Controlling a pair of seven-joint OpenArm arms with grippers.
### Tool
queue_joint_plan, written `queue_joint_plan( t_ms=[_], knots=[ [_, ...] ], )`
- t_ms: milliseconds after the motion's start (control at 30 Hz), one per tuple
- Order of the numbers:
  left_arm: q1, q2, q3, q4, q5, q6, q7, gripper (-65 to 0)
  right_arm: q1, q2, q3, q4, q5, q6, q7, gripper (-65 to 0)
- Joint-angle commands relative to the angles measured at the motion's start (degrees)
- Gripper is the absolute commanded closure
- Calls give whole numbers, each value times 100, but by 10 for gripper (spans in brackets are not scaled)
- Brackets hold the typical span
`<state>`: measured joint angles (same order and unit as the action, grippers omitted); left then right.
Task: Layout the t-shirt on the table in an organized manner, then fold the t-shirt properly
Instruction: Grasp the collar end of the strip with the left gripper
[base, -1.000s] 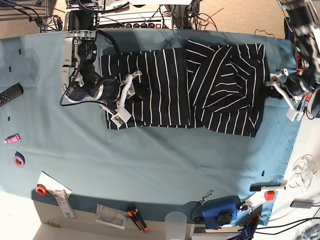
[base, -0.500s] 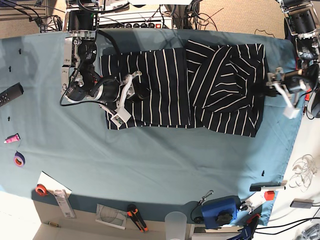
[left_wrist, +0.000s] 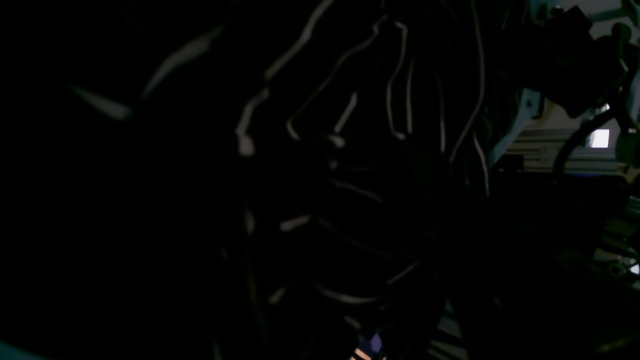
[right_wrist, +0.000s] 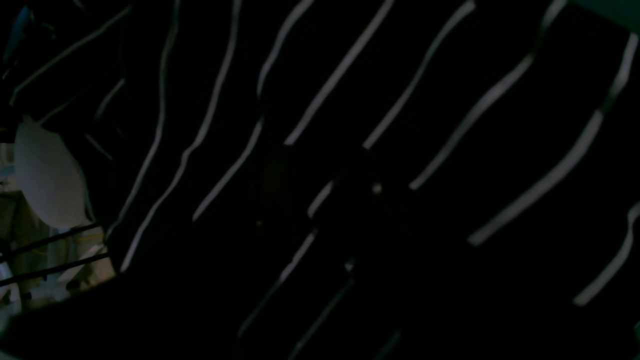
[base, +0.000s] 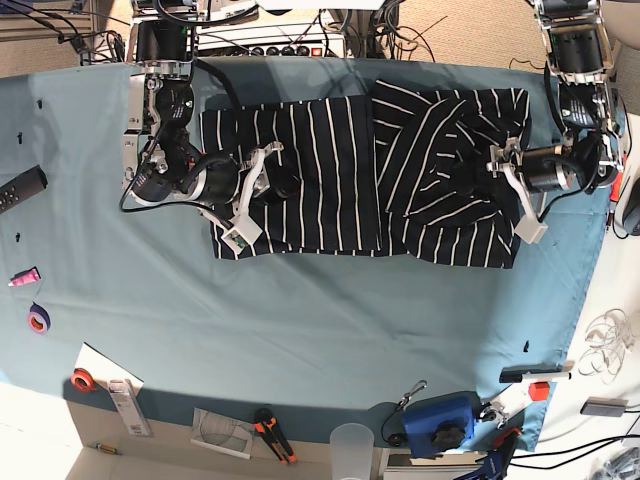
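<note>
Two grippers on t-shirt (base: 400, 180) near table (base: 300, 330) far edge: left gripper (base: 512, 190) part-open, empty (bunched side to be flattened first); right gripper (base: 250, 195) part-open, hold unclear.

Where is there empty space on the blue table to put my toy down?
The big bare patch of the table lies below the t-shirt, between the tape rolls at one end and the blue device near the front edge. Up by the shirt it is crowded: both grippers, right gripper and left gripper, are there.
</note>
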<state>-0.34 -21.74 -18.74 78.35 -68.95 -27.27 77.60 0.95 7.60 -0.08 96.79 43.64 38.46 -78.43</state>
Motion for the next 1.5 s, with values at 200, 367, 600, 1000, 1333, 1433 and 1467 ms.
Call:
queue_joint_plan(
  t_ms=[200,367,600,1000,1333,1433,1467],
  knots=[
    [-166,-37,-26,39,262,24,-15,-395,96,17,17,92,136,11,83,-180],
    [-509,-173,-247,39,675,181,-192,-395,96,17,17,92,133,9,81,-180],
    [-461,-398,-245,-76,935,367,-223,-395,96,17,15,92,136,9,79,-180],
    [-494,52,-245,-839,341,321,-87,-395,96,17,17,92,136,9,79,-180],
    [-378,267,-240,-905,461,35,149,-380,96,17,15,92,136,9,33,-180],
    [-313,76,-238,-903,461,-28,208,-379,96,20,17,92,133,9,-9,-180],
    [-275,26,-238,-903,459,-48,212,-379,96,20,17,92,136,9,-7,-180]
  ],
)
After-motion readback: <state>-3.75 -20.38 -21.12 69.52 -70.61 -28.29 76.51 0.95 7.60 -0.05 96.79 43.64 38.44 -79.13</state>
